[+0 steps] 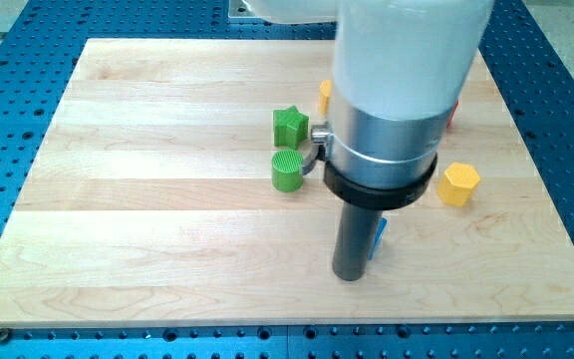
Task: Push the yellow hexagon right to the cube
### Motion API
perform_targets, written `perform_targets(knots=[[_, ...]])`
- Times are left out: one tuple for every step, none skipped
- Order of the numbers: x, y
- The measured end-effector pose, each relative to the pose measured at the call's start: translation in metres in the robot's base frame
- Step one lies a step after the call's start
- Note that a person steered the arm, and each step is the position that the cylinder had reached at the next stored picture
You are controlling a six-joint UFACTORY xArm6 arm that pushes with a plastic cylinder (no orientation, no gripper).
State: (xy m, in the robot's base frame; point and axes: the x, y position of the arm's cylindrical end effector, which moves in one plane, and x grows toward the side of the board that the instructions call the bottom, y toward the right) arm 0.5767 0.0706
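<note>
The yellow hexagon [458, 184] lies on the wooden board at the view's right. A blue block [378, 236], mostly hidden behind my rod, shows as a thin sliver left and below of the hexagon; its shape cannot be made out. My tip [348, 275] rests on the board just left of that blue block, well to the lower left of the hexagon. The arm's white and silver body hides much of the right side of the board's top part.
A green star [290, 125] and a green cylinder [287, 171] sit left of the rod. An orange block [324, 96] and a red block [452, 118] peek out from behind the arm. The wooden board [147, 199] lies on a blue perforated table.
</note>
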Motion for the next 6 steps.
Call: perform_targets(knots=[[-0.012,0.023],[-0.066,0.025],[-0.052,-0.004],[-0.023,0.022],[-0.040,0.055],[-0.043,0.111]])
